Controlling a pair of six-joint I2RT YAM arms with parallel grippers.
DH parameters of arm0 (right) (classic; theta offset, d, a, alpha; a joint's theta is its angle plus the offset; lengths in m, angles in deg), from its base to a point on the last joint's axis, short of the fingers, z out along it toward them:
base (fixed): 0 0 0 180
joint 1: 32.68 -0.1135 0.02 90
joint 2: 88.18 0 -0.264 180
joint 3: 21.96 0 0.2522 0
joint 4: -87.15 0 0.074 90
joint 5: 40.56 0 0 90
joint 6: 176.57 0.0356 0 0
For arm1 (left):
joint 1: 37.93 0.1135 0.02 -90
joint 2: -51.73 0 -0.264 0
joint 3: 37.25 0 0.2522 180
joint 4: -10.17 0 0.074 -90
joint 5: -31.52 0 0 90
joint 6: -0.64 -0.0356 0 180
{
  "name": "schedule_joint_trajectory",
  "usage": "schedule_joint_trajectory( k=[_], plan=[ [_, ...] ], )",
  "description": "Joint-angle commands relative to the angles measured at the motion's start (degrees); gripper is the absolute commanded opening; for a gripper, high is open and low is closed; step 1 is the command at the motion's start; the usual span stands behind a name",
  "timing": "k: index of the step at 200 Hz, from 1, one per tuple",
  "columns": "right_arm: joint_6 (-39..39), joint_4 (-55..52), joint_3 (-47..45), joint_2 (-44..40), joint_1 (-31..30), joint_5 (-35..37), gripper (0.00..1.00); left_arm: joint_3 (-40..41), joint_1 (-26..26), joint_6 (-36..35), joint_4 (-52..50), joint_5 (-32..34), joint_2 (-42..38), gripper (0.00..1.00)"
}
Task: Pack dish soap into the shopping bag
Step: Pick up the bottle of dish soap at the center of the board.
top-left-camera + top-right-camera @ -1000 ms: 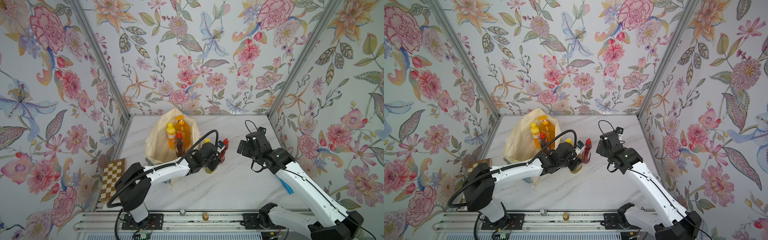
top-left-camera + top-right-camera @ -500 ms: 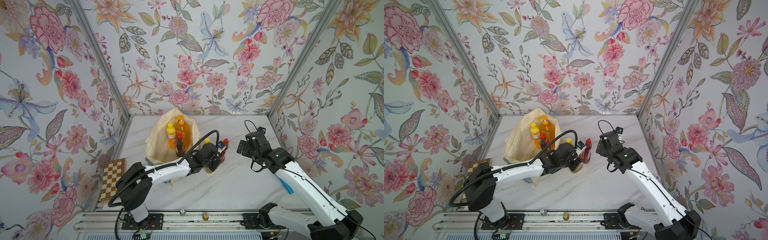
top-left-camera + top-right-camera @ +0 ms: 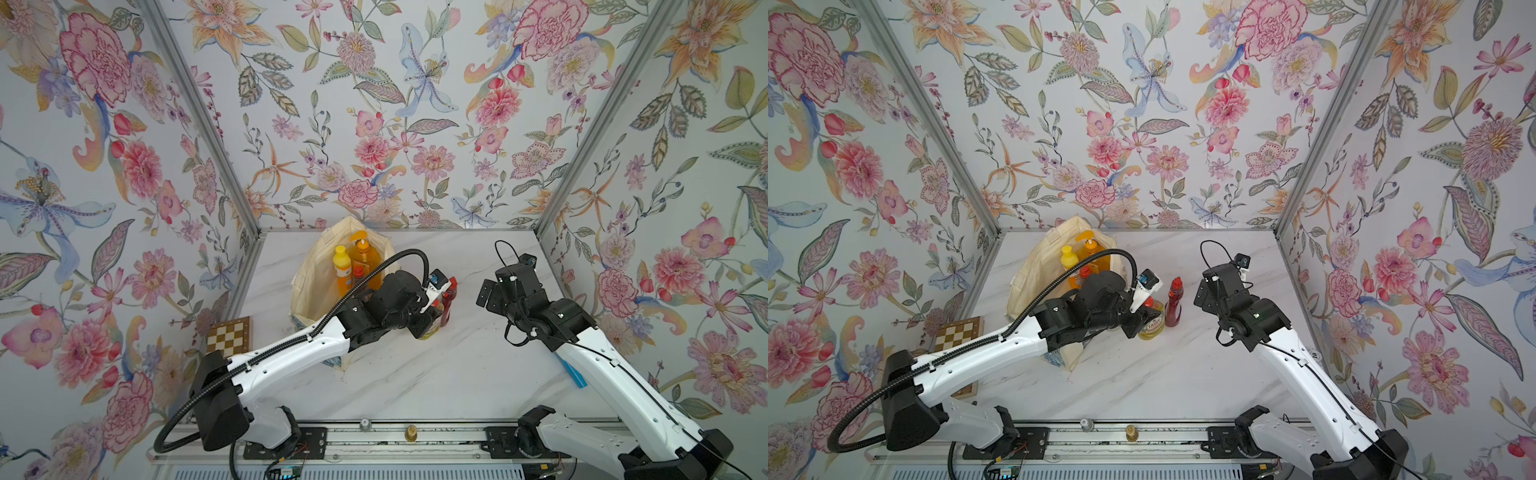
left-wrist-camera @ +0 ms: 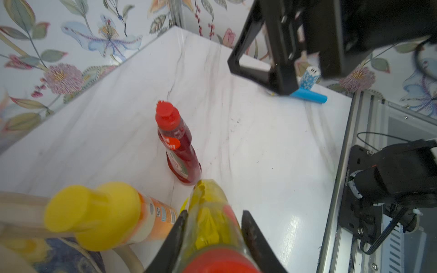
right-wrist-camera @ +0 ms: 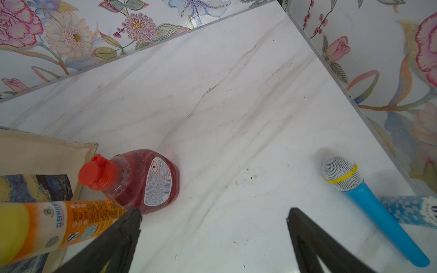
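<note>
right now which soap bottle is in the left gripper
The green bottle with the red cap, clamped in the left gripper; the dark-red bottle beside it stands free.

1. In shopping bag [image 3: 1034,284]: amber pump bottle [image 3: 1091,250], orange bottle [image 3: 1070,272] (yellow cap).
2. Just outside shopping bag: green bottle [image 3: 1155,326], at left gripper [image 3: 1141,319].
3. Beside that: dark-red bottle [image 3: 1174,302], apart from right gripper [image 3: 1202,293].
</note>
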Motion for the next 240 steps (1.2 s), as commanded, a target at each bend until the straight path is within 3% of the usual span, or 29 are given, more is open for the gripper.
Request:
schedule_joint_trajectory(
  k=[1, 53, 98, 158, 192, 240],
  plan=[
    [-0.70, 0.76, -0.31, -1.03, 0.36, 1.16, 0.99, -7.92, -0.35, -2.80, 0.97, 4.59, -5.38, 0.00],
    [-2.08, 1.70, -0.02, -1.40, 0.29, 0.00, 0.99, -18.49, 0.51, -5.59, -6.34, 15.27, -8.76, 0.00],
    [-3.32, 1.97, 0.15, -1.78, -0.06, -0.24, 0.99, -16.33, 4.59, -8.99, -6.10, 20.59, -13.78, 0.00],
    [-4.66, 3.81, 0.84, -2.49, -1.08, -1.76, 0.99, -3.06, 17.56, -11.90, -0.97, 14.91, -21.53, 0.00],
    [-6.92, 4.59, 5.48, -0.06, -5.48, -2.93, 0.98, 3.20, 22.95, -12.53, 1.49, 11.72, -24.66, 0.00],
    [-11.90, 5.01, 16.08, 9.97, -13.58, -5.19, 0.91, 11.85, 30.12, -14.24, 5.40, 7.46, -27.32, 0.00]
  ],
)
